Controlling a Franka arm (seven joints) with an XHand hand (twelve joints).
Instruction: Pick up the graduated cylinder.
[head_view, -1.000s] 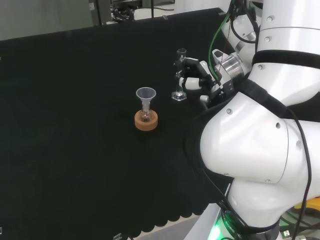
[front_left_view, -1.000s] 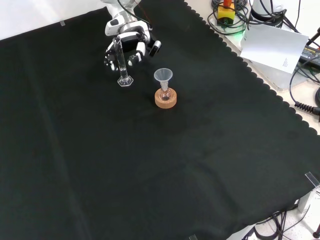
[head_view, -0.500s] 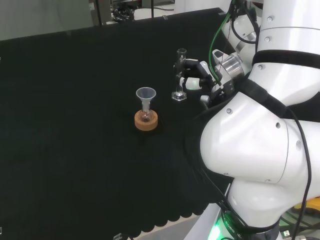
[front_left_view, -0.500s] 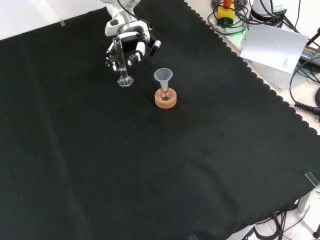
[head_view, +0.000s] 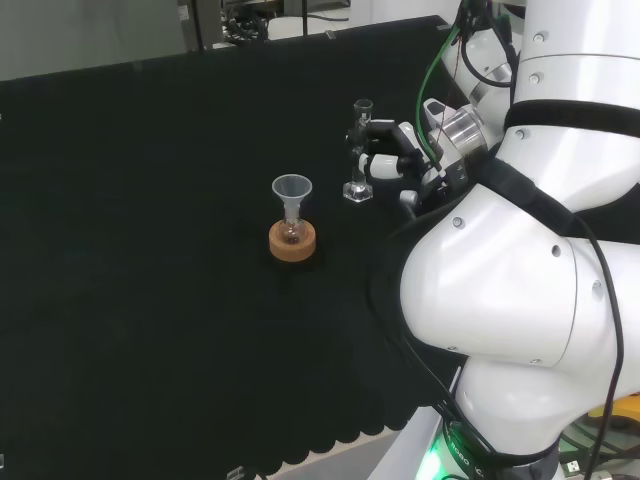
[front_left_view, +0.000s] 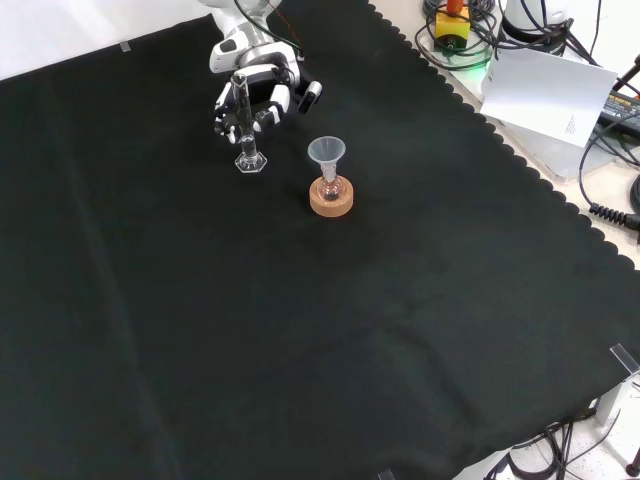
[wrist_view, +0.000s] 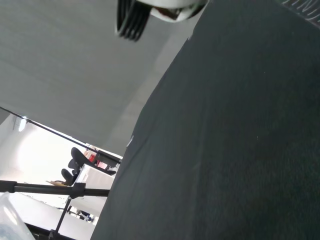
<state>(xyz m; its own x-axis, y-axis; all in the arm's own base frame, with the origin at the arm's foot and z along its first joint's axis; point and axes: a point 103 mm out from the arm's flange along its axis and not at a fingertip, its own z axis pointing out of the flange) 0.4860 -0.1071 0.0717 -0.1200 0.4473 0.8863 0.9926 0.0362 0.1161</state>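
In the upper left of the front view stands the slim clear glass graduated cylinder (front_left_view: 243, 120), upright on its small hexagonal foot on the black cloth (front_left_view: 300, 330). I judge it light, rigid, slick and breakable, and top-heavy on so narrow a base, so I would take it around the middle of the tube, well above the foot. My black and white hand (front_left_view: 262, 88) is there, its fingers (front_left_view: 272, 105) curled about the tube's middle; in the head view they wrap it from the right (head_view: 385, 160). Just beside it, lower right in the front view, a clear plastic funnel (front_left_view: 326, 153) sits in a small flask on a round cork ring (front_left_view: 331, 198).
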